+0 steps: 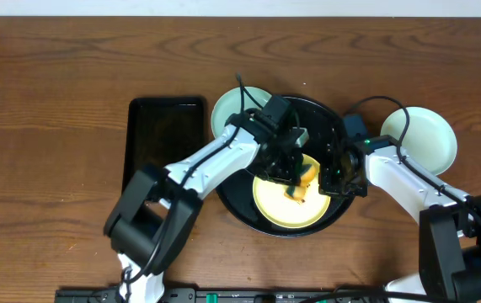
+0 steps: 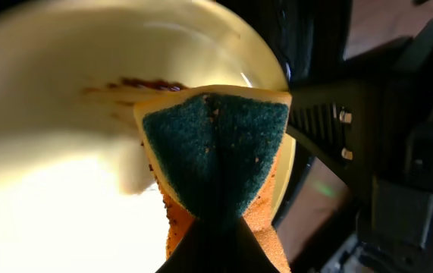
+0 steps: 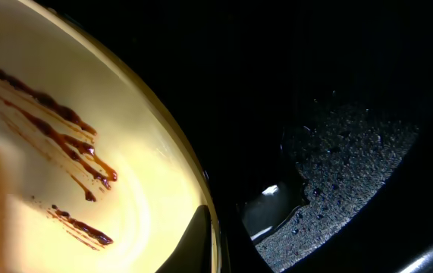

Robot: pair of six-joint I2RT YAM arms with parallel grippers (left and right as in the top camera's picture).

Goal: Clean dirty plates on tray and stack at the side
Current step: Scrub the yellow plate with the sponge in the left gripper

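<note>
Plate point(image 1: 278, 210), yellow, brown-streaked, lying in tray point(image 1: 238, 212). Left jaws clenched on sponge point(image 2: 216, 152) pressed to it; right jaws clenched on its rim. Risk: hard scrubbing could twist plate free, leaving streaks uncleaned.

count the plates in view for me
3: a yellow plate on the round black tray, a left pale plate beside the tray's far left rim, and a right pale plate on the table to its right. Part of the tray is covered, so another could be hidden.
</note>
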